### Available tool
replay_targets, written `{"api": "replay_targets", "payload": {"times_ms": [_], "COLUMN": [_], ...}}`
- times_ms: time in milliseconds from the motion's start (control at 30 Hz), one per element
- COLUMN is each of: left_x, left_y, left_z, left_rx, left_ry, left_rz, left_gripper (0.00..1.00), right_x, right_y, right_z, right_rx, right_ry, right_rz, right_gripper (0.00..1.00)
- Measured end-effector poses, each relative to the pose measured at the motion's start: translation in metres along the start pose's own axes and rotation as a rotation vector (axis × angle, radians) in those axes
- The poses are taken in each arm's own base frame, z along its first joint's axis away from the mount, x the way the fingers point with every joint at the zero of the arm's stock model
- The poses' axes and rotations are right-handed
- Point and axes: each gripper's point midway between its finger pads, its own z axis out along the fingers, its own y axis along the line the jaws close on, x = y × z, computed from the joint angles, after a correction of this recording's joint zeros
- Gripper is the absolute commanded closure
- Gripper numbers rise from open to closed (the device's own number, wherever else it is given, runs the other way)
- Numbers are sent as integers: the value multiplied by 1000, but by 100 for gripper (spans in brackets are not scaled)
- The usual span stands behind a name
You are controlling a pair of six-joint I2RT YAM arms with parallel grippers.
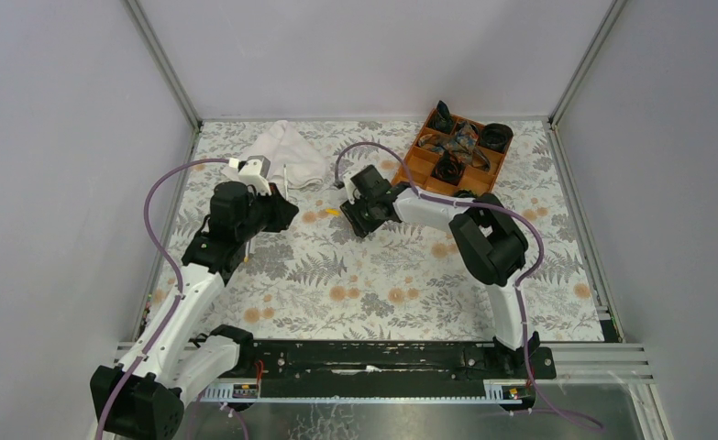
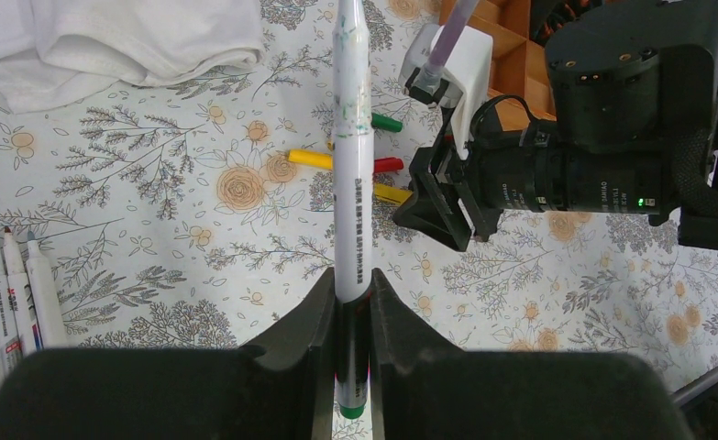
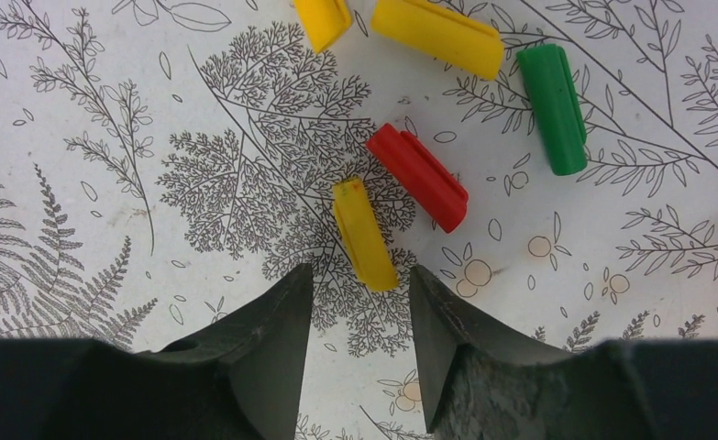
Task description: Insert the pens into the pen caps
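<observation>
My left gripper (image 2: pixel 353 280) is shut on a white-barrelled pen (image 2: pixel 353 165) with a green end, which points away over the table toward the caps. Four more pens (image 2: pixel 16 289) lie at the left of the left wrist view. My right gripper (image 3: pixel 359 280) hangs open just above the table. A yellow pen cap (image 3: pixel 364 234) lies flat with its near end at the gap between the fingertips, not gripped. Beside it lie a red cap (image 3: pixel 417 177), a green cap (image 3: pixel 553 108) and two more yellow caps (image 3: pixel 437 37). In the top view the two grippers (image 1: pixel 286 213) (image 1: pixel 353 220) face each other.
A crumpled white cloth (image 1: pixel 286 151) lies at the back left. At the back right stands an orange compartment tray (image 1: pixel 425 163) holding black coiled bands. The right arm's wrist and camera (image 2: pixel 602 174) fill the right of the left wrist view.
</observation>
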Motion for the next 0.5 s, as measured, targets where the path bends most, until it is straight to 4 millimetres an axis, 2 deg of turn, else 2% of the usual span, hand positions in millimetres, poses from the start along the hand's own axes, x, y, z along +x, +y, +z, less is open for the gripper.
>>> {"api": "replay_targets", "payload": {"times_ms": [100,300,500], "left_x": [0,0,-1], "left_y": [0,0,2], "left_z": [0,0,0], "left_rx": [0,-1,-5], "left_ry": [0,0,-2], "left_rz": [0,-1,-3], "left_gripper": [100,100,100], "right_x": [-2,-6,-4], "right_y": [-1,-1,1], "right_z": [2,5,5], "right_rx": [5,7,21], "right_ry": [-2,0,11], "right_rz": [-8,-28,-61], "right_gripper": [55,72,81]}}
